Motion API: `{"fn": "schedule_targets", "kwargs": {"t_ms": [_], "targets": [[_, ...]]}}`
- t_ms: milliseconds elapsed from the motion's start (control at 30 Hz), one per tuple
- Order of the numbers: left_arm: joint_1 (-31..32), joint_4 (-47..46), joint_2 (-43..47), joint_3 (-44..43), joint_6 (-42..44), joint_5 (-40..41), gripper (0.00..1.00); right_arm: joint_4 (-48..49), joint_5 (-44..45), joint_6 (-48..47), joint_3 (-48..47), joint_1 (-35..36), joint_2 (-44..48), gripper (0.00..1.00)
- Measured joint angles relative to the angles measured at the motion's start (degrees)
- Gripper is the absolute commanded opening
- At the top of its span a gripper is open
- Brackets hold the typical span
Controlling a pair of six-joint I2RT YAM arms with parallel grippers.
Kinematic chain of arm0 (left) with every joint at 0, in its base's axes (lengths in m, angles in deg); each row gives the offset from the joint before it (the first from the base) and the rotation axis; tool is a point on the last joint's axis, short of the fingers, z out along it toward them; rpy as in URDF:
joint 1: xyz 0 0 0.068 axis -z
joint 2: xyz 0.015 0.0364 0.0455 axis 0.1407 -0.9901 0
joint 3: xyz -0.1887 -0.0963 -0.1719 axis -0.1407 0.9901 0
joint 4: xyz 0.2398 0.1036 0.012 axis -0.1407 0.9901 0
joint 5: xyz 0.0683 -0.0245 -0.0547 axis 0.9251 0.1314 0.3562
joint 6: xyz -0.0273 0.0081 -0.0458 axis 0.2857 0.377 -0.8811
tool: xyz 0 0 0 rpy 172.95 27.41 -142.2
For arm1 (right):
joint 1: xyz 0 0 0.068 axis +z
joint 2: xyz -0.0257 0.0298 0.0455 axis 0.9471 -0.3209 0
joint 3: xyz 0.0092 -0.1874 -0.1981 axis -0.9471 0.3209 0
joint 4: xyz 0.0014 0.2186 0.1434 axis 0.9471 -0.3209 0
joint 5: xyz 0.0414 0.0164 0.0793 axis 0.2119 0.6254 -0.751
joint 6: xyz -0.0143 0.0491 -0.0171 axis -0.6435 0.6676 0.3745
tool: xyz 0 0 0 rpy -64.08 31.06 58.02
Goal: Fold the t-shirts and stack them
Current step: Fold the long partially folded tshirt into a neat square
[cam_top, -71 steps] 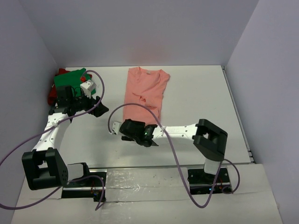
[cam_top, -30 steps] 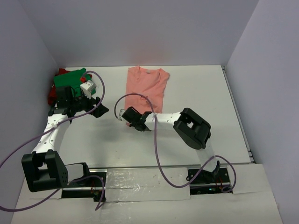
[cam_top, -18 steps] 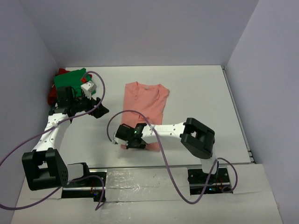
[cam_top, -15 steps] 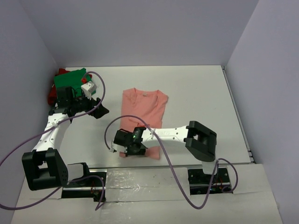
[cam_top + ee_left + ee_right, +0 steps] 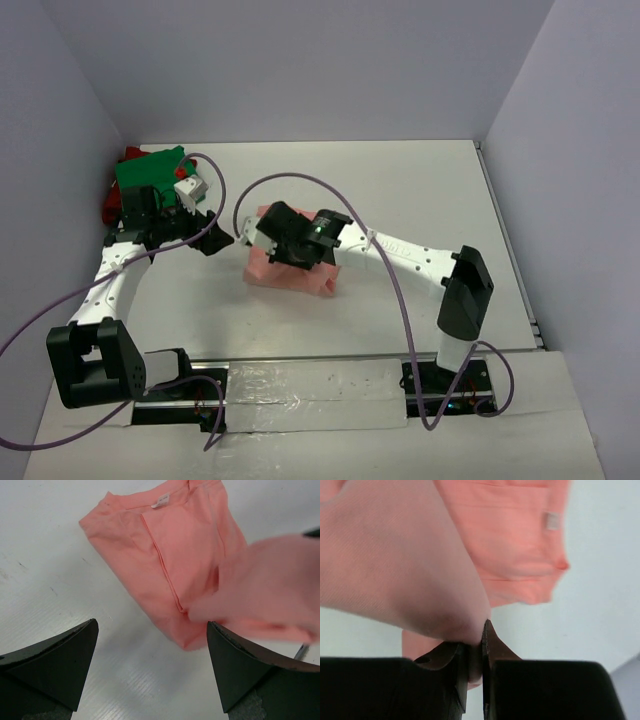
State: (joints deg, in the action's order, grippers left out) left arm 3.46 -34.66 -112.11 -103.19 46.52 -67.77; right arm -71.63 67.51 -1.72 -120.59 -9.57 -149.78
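Observation:
The salmon-pink t-shirt (image 5: 292,274) lies mid-table, doubled over on itself. My right gripper (image 5: 262,236) hovers above it, shut on an edge of the pink cloth (image 5: 474,652); the lifted part drapes from the jaws over the flat part with the collar label (image 5: 520,540). My left gripper (image 5: 215,232) is just left of the shirt, open and empty. Its fingers (image 5: 55,665) frame bare table, and the pink shirt (image 5: 165,555) lies beyond them. The green t-shirt (image 5: 150,168) sits folded on the red t-shirt (image 5: 112,205) at the far left.
The enclosure walls close in the white table (image 5: 430,190) on the left, back and right. A purple cable (image 5: 290,180) arcs over the shirt from the right arm, and another loops beside the left arm (image 5: 110,275).
My right gripper dragged the pink shirt toward the near edge, then lifted the gripped edge and carried it back over the shirt, doubling it. The left arm stayed still and open.

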Motion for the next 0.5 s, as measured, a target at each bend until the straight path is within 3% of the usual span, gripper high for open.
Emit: {"fn": "schedule_targets", "kwargs": {"t_ms": [367, 467, 500], "targets": [[0.0, 1.2, 0.0, -0.1, 0.8, -0.2, 0.99, 10.3, 9.8, -8.5, -3.6, -9.7, -10.8, 0.00], [0.0, 1.6, 0.0, -0.1, 1.2, -0.5, 0.99, 13.8, 11.6, -10.2, -3.5, -10.5, -13.2, 0.25], [0.0, 1.6, 0.0, -0.1, 1.3, -0.6, 0.99, 15.7, 12.7, -10.7, -3.1, -10.8, -13.7, 0.44]]}}
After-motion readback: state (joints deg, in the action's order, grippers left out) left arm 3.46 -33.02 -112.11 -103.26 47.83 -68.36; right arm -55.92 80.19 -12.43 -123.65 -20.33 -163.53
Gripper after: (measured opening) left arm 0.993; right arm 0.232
